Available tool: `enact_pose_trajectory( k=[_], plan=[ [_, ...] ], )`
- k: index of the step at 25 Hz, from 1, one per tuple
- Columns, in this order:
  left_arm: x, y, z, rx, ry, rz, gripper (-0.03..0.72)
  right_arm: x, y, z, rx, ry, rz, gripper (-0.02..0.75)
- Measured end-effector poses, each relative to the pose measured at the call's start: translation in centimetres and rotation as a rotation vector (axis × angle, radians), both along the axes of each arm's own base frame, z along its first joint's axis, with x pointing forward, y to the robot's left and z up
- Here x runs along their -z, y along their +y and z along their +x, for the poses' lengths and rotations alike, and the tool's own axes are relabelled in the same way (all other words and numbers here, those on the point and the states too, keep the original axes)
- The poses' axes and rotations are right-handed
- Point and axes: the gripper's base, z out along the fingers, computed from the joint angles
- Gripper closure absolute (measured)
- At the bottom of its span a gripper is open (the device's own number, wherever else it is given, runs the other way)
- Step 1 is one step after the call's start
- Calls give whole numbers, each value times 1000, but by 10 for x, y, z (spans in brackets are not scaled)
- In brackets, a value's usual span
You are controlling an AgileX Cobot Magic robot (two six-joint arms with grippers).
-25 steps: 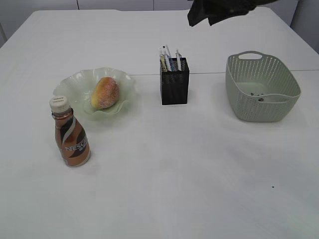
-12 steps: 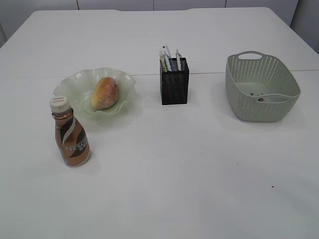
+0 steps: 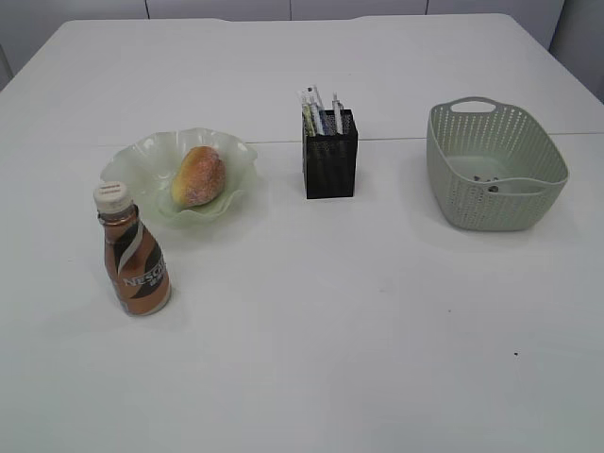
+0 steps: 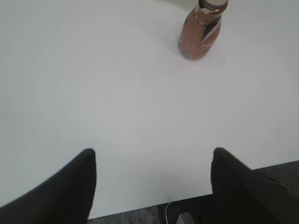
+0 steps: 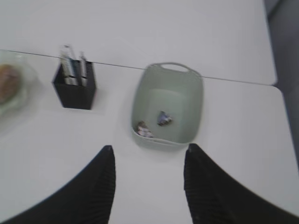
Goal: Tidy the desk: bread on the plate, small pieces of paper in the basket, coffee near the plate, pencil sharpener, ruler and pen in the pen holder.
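Right arm gone from exterior view since earlier. Bread point(image 3: 199, 176) on plate point(image 3: 132, 156), coffee point(image 3: 133, 256) beside, paper point(image 5: 163, 118) in basket point(image 3: 538, 203), holder point(image 3: 330, 165) filled. Both my grippers point(image 4: 152, 161) point(image 5: 149, 156) spread, empty. Judge done; retract clear, steady.

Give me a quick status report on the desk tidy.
Both grippers open, empty, clear of table. Bread roll on green plate, brown coffee bottle beside it. Nothing in the way.

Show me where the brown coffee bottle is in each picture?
Exterior view: the brown coffee bottle with a white cap stands left of centre, in front of the pale green wavy plate.
Left wrist view: it is at the top edge, right of centre.
Right wrist view: not in it.
Shared landmark: the white table.
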Motion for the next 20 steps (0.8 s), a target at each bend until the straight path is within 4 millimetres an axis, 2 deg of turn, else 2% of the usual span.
enact_pose_trajectory(
  k=[6,12,15,20],
  plan=[
    [0,-2,0,42,2,4,138,33,-19,-60,24,-44,13,355],
    [-5,-5,-12,113,-44,-19,138,70,-41,-140,11,-183,41,355],
    [-13,-5,-29,145,-125,-53,138,84,-52,-177,9,-273,53,355],
    [-23,0,-74,201,-330,-85,138,115,-66,-220,9,-349,54,355]
  ],
)
